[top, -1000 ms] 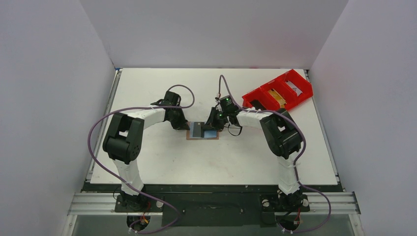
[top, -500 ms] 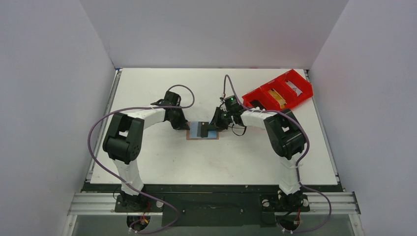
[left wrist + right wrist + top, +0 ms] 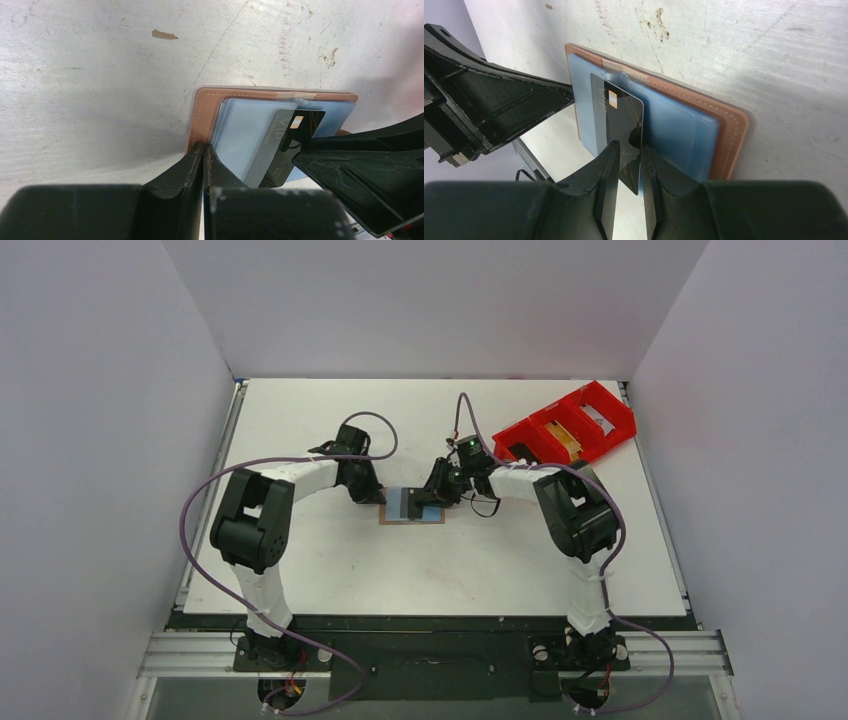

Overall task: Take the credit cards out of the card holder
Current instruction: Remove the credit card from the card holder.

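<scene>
- The card holder (image 3: 412,506) lay open and flat on the tabletop (image 3: 330,570), about midway across it, between the two arms, its pale blue sleeves facing up inside the tan cover.
- The left end effector (image 3: 204,150) was clenched shut, with its tip at the holder's left tan border, apparently pinning it down.
- The right end effector (image 3: 628,147) hovered over a dark card (image 3: 616,115) that stuck partway out of a sleeve. Its jaws stood slightly apart with the card's face showing through the gap, so to my eye it was not pinching anything.
- I judged the card light, stiff and slick, best pinched by its exposed free edge and slid out along the sleeve.
- The holder looked light and floppy, likely to drag along unless held by its cover edge.
- A red tray (image 3: 513,440) sat far right, well apart.
</scene>
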Tool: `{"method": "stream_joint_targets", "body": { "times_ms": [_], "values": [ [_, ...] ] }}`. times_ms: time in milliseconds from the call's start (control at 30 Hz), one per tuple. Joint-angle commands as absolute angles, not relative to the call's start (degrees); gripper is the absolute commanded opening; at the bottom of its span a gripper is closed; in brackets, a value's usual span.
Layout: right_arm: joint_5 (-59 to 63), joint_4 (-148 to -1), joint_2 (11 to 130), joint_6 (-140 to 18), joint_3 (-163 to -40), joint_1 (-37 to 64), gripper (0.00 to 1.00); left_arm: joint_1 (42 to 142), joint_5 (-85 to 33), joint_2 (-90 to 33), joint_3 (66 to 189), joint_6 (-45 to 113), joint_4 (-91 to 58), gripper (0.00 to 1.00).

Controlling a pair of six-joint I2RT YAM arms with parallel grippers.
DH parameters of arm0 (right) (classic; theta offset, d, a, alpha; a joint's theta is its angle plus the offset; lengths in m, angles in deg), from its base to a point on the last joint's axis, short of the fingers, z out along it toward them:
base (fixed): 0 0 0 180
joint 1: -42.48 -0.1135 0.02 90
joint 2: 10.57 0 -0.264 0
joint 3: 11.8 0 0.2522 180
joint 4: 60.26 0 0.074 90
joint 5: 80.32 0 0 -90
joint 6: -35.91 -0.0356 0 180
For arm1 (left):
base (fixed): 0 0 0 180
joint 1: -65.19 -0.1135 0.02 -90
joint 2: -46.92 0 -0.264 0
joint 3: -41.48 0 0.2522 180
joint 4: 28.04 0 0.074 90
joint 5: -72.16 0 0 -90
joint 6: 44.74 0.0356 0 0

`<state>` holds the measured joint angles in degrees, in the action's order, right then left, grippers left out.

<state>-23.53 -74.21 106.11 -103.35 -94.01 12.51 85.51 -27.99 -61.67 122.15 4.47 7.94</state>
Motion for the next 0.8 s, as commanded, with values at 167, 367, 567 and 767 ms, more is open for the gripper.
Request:
{"method": "stream_joint_targets", "body": {
  "times_ms": [167, 367, 567, 767],
  "values": [
    [-24.4, -68.8, 108.5, -105.7, -93.3, 12.3, 0.16, 86.7, -21.3, -66.6, 120.5, 7.1, 14.2, 0.0],
    [-23.5, -68.1, 106.8, -106.2, -92.0, 13.1, 0.0, 86.6, -20.9, -66.3, 120.4, 7.3, 14.7, 0.0],
    [-21.4, -70.6, 103.1, -104.0, -90.6, 15.0, 0.0, 85.8, -20.1, -65.5, 119.7, 7.4, 15.1, 0.0],
    [-18.4, -75.2, 99.5, -100.3, -90.2, 16.3, 0.0, 85.4, -20.0, -65.0, 119.4, 7.5, 15.2, 0.0]
  ]
}}
